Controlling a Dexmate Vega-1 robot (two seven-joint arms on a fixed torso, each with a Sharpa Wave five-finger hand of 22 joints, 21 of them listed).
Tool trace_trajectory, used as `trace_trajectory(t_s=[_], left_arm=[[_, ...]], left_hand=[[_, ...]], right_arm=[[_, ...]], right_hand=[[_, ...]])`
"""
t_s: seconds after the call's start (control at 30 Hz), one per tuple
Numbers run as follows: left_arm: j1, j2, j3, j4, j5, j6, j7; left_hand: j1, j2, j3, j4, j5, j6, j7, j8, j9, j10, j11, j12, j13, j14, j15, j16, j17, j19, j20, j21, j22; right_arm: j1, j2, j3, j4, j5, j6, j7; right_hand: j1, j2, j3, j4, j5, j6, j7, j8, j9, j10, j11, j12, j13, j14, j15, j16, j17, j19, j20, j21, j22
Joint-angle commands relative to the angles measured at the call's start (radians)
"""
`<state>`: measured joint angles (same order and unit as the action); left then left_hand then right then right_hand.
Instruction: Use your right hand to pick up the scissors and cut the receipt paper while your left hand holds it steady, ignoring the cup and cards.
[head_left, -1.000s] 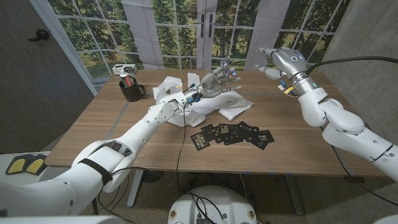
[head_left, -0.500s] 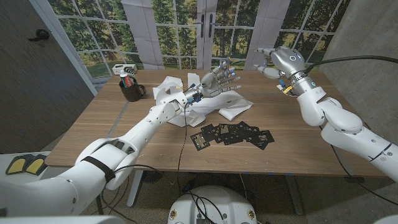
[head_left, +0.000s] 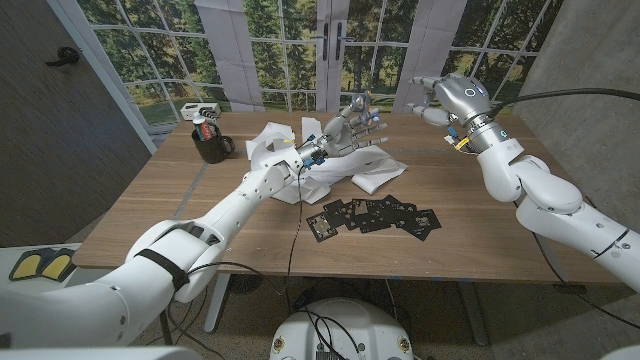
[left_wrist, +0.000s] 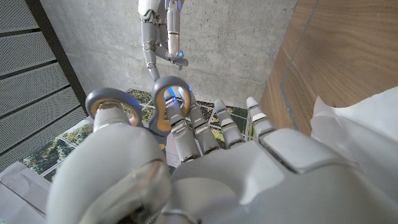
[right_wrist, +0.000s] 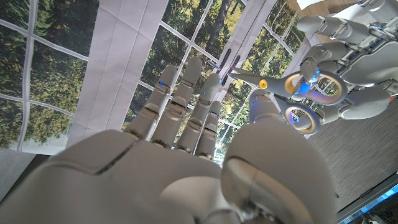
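Little has changed over the last second: the left hand (head_left: 350, 128) has stayed at about the same height and drawn a touch nearer the far edge of the desk (head_left: 180, 225), and the right hand (head_left: 432, 100) has shifted only slightly towards it.

Starting at the left hand, it is raised above the crumpled receipt paper (head_left: 330, 165) with the scissors (right_wrist: 297, 98) in its grip, fingers threaded through the grey, orange-lined handle loops and the blades pointing out toward the windows. So the scissors are in the air near the middle of the desk's far edge, not on the wood, and the paper lies loose below the left wrist, held by nothing.

The right hand hovers over the far right corner, fingers spread and empty, palm turned toward the scissors but apart from them. The gap is hard to judge from the wrist views; it seems small.

This looks like a hand-over: the left hand is offering the tool so the right can take it. The next move would call for the right hand to close the gap and work its thumb and fingers into the loops, which the left fingers occupy at present, so the release needs timing. Only then can the left hand drop to pin the paper.

Further out, the black cup (head_left: 211, 145) stands near the far left corner, and the dark cards (head_left: 375, 214) lie scattered toward the near edge.
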<state>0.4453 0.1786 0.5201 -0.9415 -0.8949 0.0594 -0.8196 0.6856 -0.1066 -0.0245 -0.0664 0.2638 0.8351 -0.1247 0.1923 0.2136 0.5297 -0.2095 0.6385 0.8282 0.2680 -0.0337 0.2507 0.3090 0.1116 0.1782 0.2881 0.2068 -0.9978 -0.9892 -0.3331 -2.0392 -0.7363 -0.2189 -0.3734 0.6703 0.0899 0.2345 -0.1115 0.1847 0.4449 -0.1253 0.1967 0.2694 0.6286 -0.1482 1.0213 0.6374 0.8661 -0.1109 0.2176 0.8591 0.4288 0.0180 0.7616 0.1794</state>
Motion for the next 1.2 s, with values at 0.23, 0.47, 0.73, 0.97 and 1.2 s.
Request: trace_trajectory(t_s=[0.23, 0.47, 0.73, 0.97, 1.2], left_arm=[[-0.018, -0.029, 0.008, 0.055, 0.024, -0.033, -0.02], [-0.041, -0.048, 0.012, 0.111, 0.035, -0.059, -0.064], [-0.056, -0.066, 0.006, 0.15, 0.044, -0.083, -0.088], [-0.081, -0.088, 0.001, 0.215, 0.058, -0.115, -0.105], [-0.111, -0.117, -0.005, 0.289, 0.071, -0.147, -0.14]], left_hand=[[-0.042, -0.04, -0.059, 0.014, 0.046, -0.073, -0.013, -0.018, -0.009, -0.047, -0.002, -0.007, -0.005, -0.028, 0.019, -0.012, 0.01, -0.018, 0.008, -0.009, 0.006], [-0.05, -0.043, -0.113, 0.019, 0.104, -0.265, -0.034, -0.028, -0.021, -0.124, 0.007, -0.041, -0.033, -0.072, 0.048, -0.031, 0.018, -0.037, 0.02, -0.02, 0.007], [-0.051, -0.04, -0.13, 0.021, 0.12, -0.288, -0.043, -0.017, -0.023, -0.137, 0.007, -0.047, -0.04, -0.086, 0.051, -0.035, 0.019, -0.041, 0.022, -0.022, 0.008], [-0.052, -0.037, -0.137, 0.023, 0.127, -0.279, -0.044, -0.01, -0.024, -0.145, 0.011, -0.046, -0.038, -0.091, 0.053, -0.036, 0.021, -0.045, 0.025, -0.024, 0.008], [-0.056, -0.035, -0.151, 0.026, 0.137, -0.279, -0.044, -0.008, -0.024, -0.17, 0.023, -0.057, -0.045, -0.108, 0.065, -0.041, 0.022, -0.051, 0.028, -0.027, 0.008]], right_arm=[[-0.007, -0.008, 0.005, -0.007, -0.026, -0.003, -0.013], [-0.001, -0.007, 0.002, -0.012, -0.035, -0.001, -0.009], [0.01, 0.001, -0.006, -0.015, -0.046, -0.007, 0.001], [0.013, 0.005, -0.006, -0.017, -0.052, -0.01, -0.001], [0.015, 0.011, -0.007, -0.019, -0.06, -0.015, -0.004]], right_hand=[[-0.02, -0.004, -0.01, 0.002, -0.005, 0.005, -0.006, 0.005, 0.0, 0.001, 0.001, 0.008, 0.001, -0.006, -0.106, -0.004, 0.001, 0.006, 0.003, -0.005, 0.002], [-0.027, -0.007, -0.012, 0.002, -0.007, 0.007, -0.007, 0.005, -0.001, 0.001, -0.001, 0.01, -0.003, -0.008, -0.106, -0.005, 0.0, 0.006, 0.004, -0.008, 0.002], [-0.035, -0.009, -0.014, 0.003, -0.009, 0.01, -0.006, 0.005, -0.002, 0.003, 0.003, 0.013, -0.007, -0.006, -0.108, -0.005, -0.001, 0.009, 0.006, -0.012, 0.002], [-0.041, -0.01, -0.016, 0.003, -0.009, 0.011, -0.008, 0.005, -0.002, -0.001, 0.0, 0.017, -0.004, -0.008, -0.107, -0.006, -0.002, 0.008, 0.006, -0.016, 0.002], [-0.051, -0.015, -0.019, 0.006, -0.01, 0.011, -0.006, 0.004, -0.003, 0.0, 0.001, 0.019, -0.007, -0.006, -0.105, -0.005, -0.003, 0.01, 0.009, -0.019, 0.002]])
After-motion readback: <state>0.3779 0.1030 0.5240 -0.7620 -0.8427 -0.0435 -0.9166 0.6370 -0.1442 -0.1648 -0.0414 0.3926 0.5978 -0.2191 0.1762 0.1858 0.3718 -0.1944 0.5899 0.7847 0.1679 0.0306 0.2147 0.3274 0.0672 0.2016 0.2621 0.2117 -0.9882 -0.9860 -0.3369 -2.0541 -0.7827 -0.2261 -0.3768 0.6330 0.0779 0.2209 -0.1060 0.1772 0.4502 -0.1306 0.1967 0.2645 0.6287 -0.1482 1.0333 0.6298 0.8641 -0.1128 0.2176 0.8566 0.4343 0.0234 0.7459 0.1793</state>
